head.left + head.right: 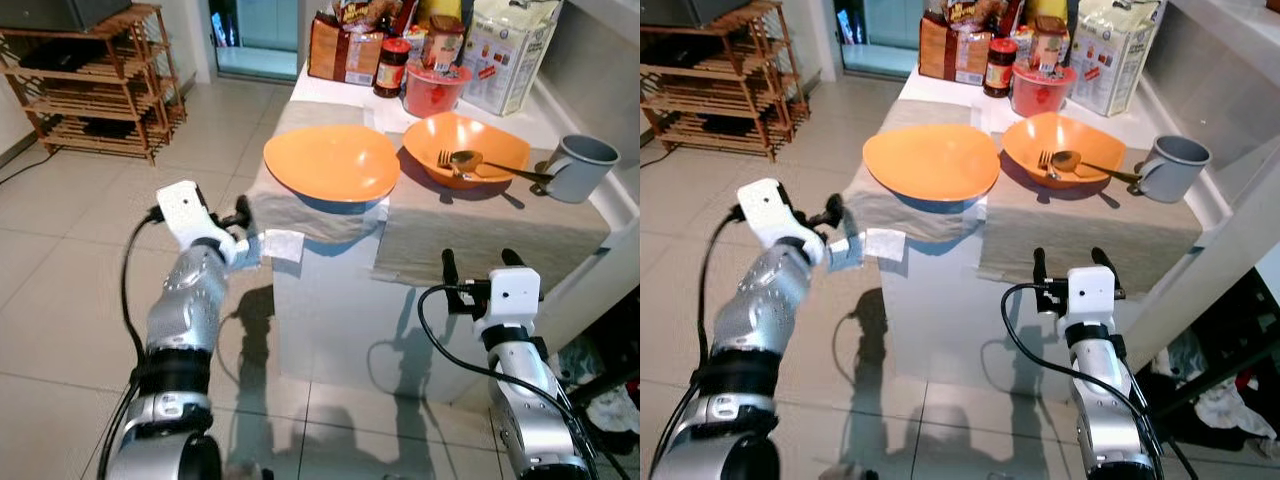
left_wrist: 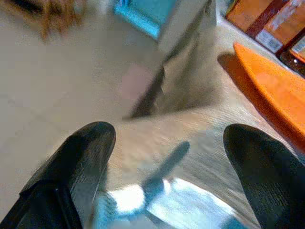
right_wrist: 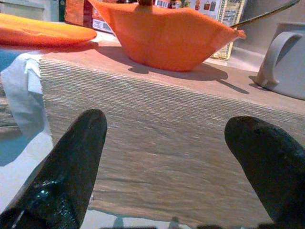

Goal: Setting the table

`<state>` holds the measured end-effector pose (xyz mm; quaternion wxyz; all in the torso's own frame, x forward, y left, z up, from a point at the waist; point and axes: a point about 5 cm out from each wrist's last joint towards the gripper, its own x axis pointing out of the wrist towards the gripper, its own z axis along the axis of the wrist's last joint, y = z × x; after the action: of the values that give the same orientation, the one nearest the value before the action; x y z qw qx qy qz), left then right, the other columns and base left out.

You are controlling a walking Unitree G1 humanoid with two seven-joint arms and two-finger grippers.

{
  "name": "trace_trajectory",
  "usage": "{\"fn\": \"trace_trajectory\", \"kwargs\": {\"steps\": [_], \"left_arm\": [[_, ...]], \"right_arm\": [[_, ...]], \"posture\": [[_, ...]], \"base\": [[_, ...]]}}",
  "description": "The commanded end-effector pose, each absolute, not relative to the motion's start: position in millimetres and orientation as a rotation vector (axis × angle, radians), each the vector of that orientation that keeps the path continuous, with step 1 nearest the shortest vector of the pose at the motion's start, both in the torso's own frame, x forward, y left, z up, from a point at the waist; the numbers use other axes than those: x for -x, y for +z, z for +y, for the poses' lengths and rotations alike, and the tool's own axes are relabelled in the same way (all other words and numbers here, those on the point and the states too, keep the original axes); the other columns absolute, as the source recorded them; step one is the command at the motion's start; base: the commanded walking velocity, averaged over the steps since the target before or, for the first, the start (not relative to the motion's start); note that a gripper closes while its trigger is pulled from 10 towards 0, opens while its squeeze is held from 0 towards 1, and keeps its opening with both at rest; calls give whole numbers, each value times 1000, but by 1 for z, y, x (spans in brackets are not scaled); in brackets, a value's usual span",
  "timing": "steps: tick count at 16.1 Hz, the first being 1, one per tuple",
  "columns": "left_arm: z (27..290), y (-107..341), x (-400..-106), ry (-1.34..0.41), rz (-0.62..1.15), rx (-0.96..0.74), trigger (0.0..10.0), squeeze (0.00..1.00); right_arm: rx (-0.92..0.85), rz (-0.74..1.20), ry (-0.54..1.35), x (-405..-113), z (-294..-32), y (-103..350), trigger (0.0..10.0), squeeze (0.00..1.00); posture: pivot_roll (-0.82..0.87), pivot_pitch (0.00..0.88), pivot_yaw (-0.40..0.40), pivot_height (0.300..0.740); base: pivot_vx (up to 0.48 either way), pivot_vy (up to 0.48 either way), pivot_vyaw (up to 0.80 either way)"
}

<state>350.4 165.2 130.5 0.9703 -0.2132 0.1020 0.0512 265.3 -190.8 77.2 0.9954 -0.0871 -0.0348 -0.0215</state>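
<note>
A flat orange plate (image 1: 332, 160) lies on the left beige placemat (image 1: 300, 215), which hangs over the white table's (image 1: 330, 300) front corner. An orange bowl (image 1: 465, 148) holding a fork (image 1: 452, 166) and a spoon (image 1: 470, 158) sits on the right placemat (image 1: 480, 235), with a grey mug (image 1: 580, 165) beside it. My left gripper (image 1: 243, 228) is open at the left placemat's hanging corner, its fingers (image 2: 71, 162) on either side of the cloth edge. My right gripper (image 1: 478, 262) is open just in front of the right placemat's draped edge (image 3: 167, 133), with nothing between its fingers.
A red tub (image 1: 435, 90), a jar (image 1: 391, 67) and food packets (image 1: 345, 50) crowd the table's back. A wooden shelf (image 1: 95, 85) stands far left on the tiled floor (image 1: 60, 250). A grey wall (image 1: 600, 50) borders the table's right side, with crumpled cloth (image 1: 610, 405) on the floor below.
</note>
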Motion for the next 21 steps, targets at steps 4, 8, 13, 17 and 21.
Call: {"fn": "trace_trajectory", "kwargs": {"steps": [4, 8, 13, 17, 21], "left_arm": [[152, 150, -350, 55, 341, 530, 10000, 0], [161, 193, -352, 51, -15, 43, 10000, 0], [119, 213, -351, -169, -108, -81, 10000, 0], [74, 213, -362, -424, 5, -17, 10000, 0], [55, 221, -373, -540, 43, -43, 10000, 0]], "right_arm": [[179, -74, -52, -266, -195, 81, 10000, 0], [177, -87, -51, -266, -194, 83, 10000, 0], [174, -79, -57, -266, -196, 82, 10000, 0], [170, -78, -50, -268, -192, 81, 10000, 0], [167, -78, -50, -268, -191, 81, 10000, 0]], "posture": [[23, 0, -30, 718], [26, 0, -32, 718], [25, 0, -37, 718], [20, 0, -33, 718], [14, 0, -35, 718]], "base": [[0, 0, 0], [0, 0, 0], [0, 0, 0], [0, 0, 0], [0, 0, 0]]}}
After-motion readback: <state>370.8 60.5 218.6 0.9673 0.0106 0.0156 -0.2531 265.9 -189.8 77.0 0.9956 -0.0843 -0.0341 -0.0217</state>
